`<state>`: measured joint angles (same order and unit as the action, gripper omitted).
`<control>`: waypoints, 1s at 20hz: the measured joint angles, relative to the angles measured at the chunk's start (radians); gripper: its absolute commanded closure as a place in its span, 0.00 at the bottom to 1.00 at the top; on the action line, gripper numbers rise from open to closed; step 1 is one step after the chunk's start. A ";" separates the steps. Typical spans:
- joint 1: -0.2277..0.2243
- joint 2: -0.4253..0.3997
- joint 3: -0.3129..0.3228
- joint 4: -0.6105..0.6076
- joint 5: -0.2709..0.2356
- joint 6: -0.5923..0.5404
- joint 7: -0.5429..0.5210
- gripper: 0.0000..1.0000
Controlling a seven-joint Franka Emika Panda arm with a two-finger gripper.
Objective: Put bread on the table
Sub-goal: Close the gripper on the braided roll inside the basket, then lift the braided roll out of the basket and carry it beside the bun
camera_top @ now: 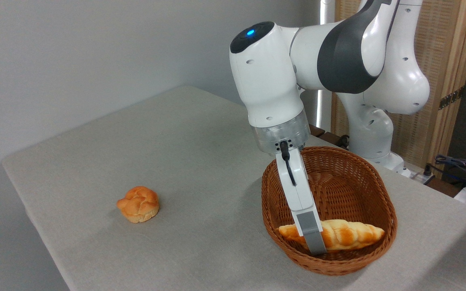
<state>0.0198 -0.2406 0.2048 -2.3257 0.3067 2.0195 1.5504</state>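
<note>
Camera view, lower right of the frame first: the basket (pixel 382 194) sits nearest, and the bread (pixel 346 233) lies along its near wall, pointed ends running left to right. The hand (pixel 313 238) has reached down into the basket and one grey finger (pixel 312 234) crosses the front of the loaf, left of its middle. The other finger is hidden behind the bread, so I judge the hand is set around the loaf, but I cannot tell whether it has actually closed on it.

To do this step well, I'd say the grip should be firm before any lift, since it sits off the loaf's middle and the longer right end may droop or swing. A straight rise, clear of the rim, would keep the tips from snagging the wicker; then the bare cloth to the left offers plenty of room.

Further left, mid-frame, a bun (pixel 138 203) rests on the table (pixel 144 137), well apart from the basket. The grey cloth looks flat and smooth. Beyond are a plain wall at upper left, a wooden screen (pixel 439 60) at upper right and cables (pixel 459 165) at the right edge.
</note>
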 measured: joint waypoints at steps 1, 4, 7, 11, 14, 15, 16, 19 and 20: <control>0.000 0.001 0.000 -0.001 0.000 0.000 0.000 0.70; 0.001 0.002 0.000 -0.006 0.000 -0.008 0.000 1.00; 0.002 0.002 0.000 -0.007 0.000 -0.026 0.000 1.00; 0.002 0.002 0.000 -0.007 0.000 -0.032 0.000 1.00; 0.002 0.001 0.000 -0.007 0.000 -0.032 0.000 1.00; 0.002 0.001 0.000 -0.007 0.000 -0.032 0.000 1.00; 0.002 0.001 0.000 -0.007 0.000 -0.032 0.000 1.00; 0.003 -0.004 0.000 -0.006 0.000 -0.039 0.000 1.00; 0.003 -0.006 0.000 -0.006 0.000 -0.041 0.000 1.00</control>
<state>0.0224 -0.2470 0.2049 -2.3314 0.3067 1.9782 1.5504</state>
